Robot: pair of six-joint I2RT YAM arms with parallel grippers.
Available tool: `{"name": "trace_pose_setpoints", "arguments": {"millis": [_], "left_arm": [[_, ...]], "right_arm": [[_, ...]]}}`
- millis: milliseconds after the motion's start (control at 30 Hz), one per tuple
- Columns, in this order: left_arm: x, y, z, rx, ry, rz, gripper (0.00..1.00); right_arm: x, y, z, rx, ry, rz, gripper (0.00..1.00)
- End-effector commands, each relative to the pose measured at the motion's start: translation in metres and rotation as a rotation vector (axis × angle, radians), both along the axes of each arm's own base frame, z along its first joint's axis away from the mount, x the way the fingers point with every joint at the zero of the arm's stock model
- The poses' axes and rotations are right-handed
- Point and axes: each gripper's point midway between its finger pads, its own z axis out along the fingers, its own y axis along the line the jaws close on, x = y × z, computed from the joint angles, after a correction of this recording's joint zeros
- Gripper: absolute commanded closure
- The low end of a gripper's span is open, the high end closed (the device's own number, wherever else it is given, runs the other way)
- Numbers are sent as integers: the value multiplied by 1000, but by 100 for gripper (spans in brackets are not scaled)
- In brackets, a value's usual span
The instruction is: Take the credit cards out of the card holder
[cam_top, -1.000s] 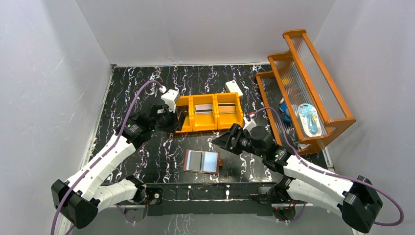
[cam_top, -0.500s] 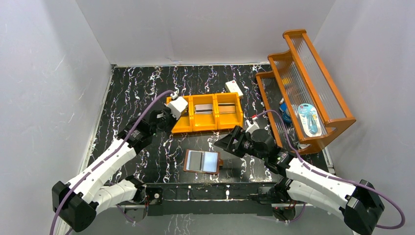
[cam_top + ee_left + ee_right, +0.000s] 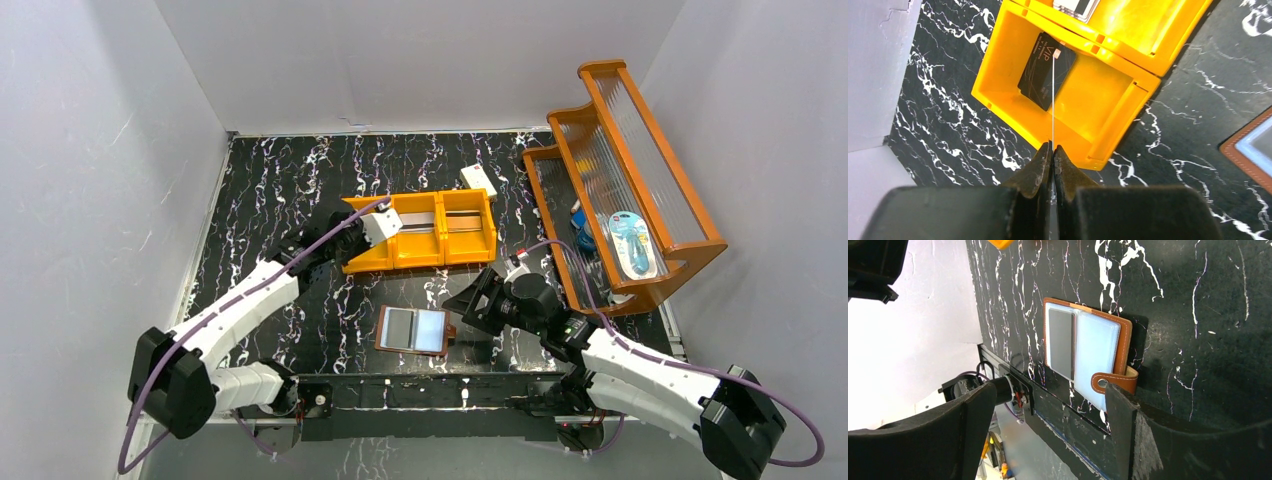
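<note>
From where I stand the job looks part done. The card holder (image 3: 413, 330) lies spread open near the front edge of the black marbled table (image 3: 270, 180), pale inner faces up. A grey card (image 3: 1060, 342) sits in one of its sleeves, so I reckon at least that one is left to pull. The left gripper (image 3: 1053, 148) hangs over the end compartment of the orange tray (image 3: 1118, 120). Its fingers are pinched tight on a thin card (image 3: 1053, 100), held edge-on and pointing down into the bin, where a black card (image 3: 1038, 75) lies flat on the floor. Gripping it by one end, on edge, makes sense to me: it should drop straight in once the fingers part. From above, the other two compartments each hold something flat and greyish, likely cards too, though I can't be sure. The right gripper (image 3: 1052, 390) sits just beside the holder on the side of its snap tab (image 3: 1105, 382), fingers spread wide with nothing between them. To my eye it is lined up either to go for the grey card or to pin the leather down. That card lies flush in its sleeve and offers little edge to catch, so the light holder could slide rather than give it up.
</note>
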Motion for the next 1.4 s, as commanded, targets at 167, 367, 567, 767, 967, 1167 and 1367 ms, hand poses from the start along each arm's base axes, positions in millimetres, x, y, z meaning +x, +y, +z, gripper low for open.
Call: {"name": "trace_pose_setpoints", "arguments": {"millis": [167,367,567,767,967,1167,1367], "left_arm": [[32,2,0,130,-56,-79,100],[44,2,-18,159,-62,-95,100],[55,-2,-24,130,-95,-72,97],[67,-6,-38,174,-94,-103,100],[71,-4,-35,133,-49,-55,100],[55,-1,-24,-36,-23,62,80],[41,-14,-9,-214,70,107,53]], "right_arm": [[4,1,16,45,-19,-25,12],[4,-4,17,42,-24,-43,12],[4,-10,14,38,-21,-64,10],[3,-12,12,41,-15,-76,10],[2,-14,11,35,-11,-78,9],[5,-12,17,10,-45,-56,9],[12,-8,23,-50,-47,-50,9]]}}
